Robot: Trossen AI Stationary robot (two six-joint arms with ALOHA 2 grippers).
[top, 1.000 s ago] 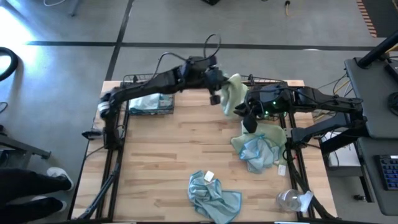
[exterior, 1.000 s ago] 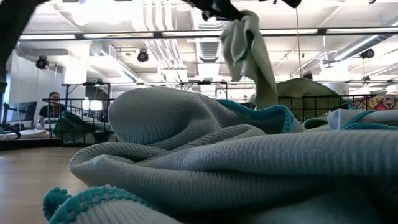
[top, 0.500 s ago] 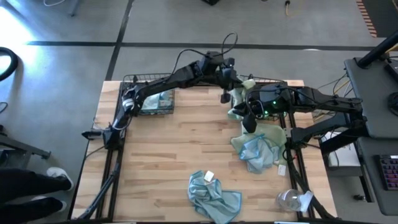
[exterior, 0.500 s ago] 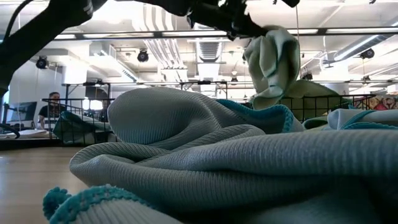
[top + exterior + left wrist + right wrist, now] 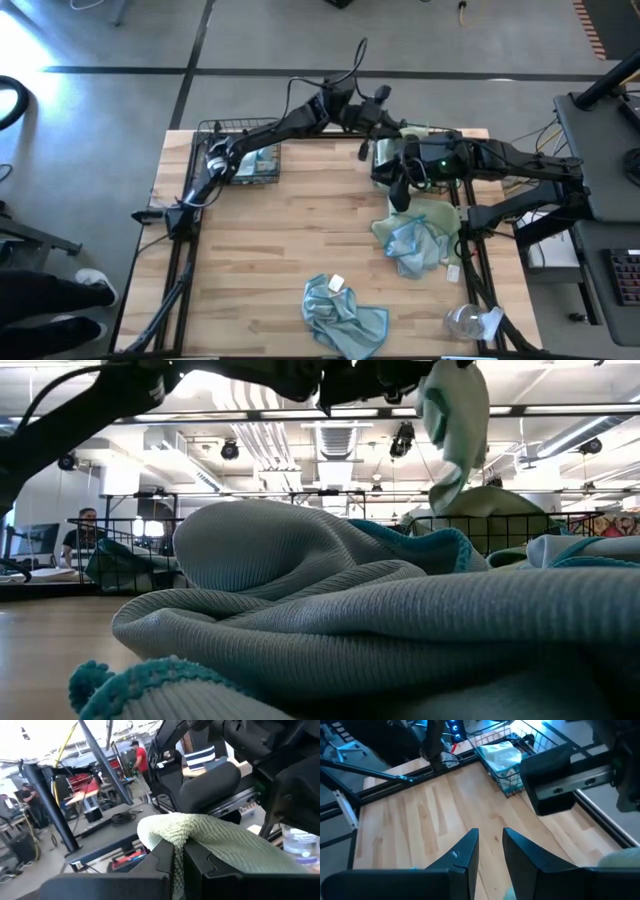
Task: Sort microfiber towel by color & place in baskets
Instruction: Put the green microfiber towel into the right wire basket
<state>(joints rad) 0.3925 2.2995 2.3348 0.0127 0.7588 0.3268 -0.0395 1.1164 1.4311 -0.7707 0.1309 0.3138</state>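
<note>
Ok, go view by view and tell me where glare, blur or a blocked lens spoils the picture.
High view: glare whitens the floor at the top left corner. Low view: a blue towel heaped against the lens fills the foreground; ceiling lights are bright. Left wrist view: the room behind the green towel is soft and washed out. Right wrist view: sharp on the table.

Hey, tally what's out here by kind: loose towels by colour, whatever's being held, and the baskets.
Blue towels on the table: 2
Green towel on the table: 1
Green towel in the left gripper: 1
Baskets: 2
Total: 6
</note>
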